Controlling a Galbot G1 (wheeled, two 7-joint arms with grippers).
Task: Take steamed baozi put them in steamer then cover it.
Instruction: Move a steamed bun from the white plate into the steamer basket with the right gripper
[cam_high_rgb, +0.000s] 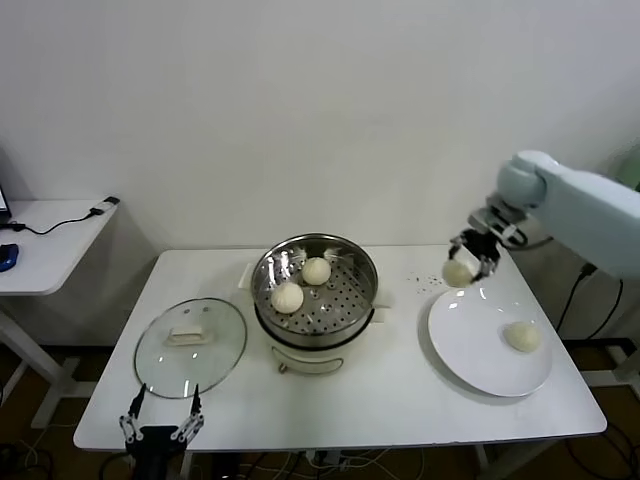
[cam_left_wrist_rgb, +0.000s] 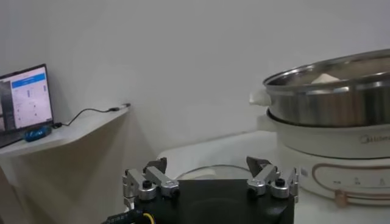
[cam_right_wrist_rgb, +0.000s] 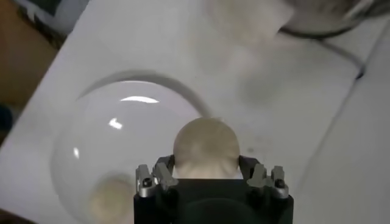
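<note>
The steamer (cam_high_rgb: 315, 297) stands mid-table on its white base, lid off, with two baozi (cam_high_rgb: 288, 297) (cam_high_rgb: 316, 270) on its perforated tray. My right gripper (cam_high_rgb: 462, 268) is shut on a third baozi (cam_right_wrist_rgb: 206, 148) and holds it in the air above the far left edge of the white plate (cam_high_rgb: 470, 345). A fourth baozi (cam_high_rgb: 521, 336) lies on the plate; it also shows in the right wrist view (cam_right_wrist_rgb: 109, 196). The glass lid (cam_high_rgb: 190, 346) lies flat on the table left of the steamer. My left gripper (cam_high_rgb: 160, 418) is open and empty, parked at the table's front edge just before the lid.
A side table (cam_high_rgb: 45, 240) with a cable and a laptop (cam_left_wrist_rgb: 24, 100) stands at the left. The steamer's steel wall (cam_left_wrist_rgb: 329, 97) rises well to the right of the left gripper. Dark specks dot the table between steamer and plate.
</note>
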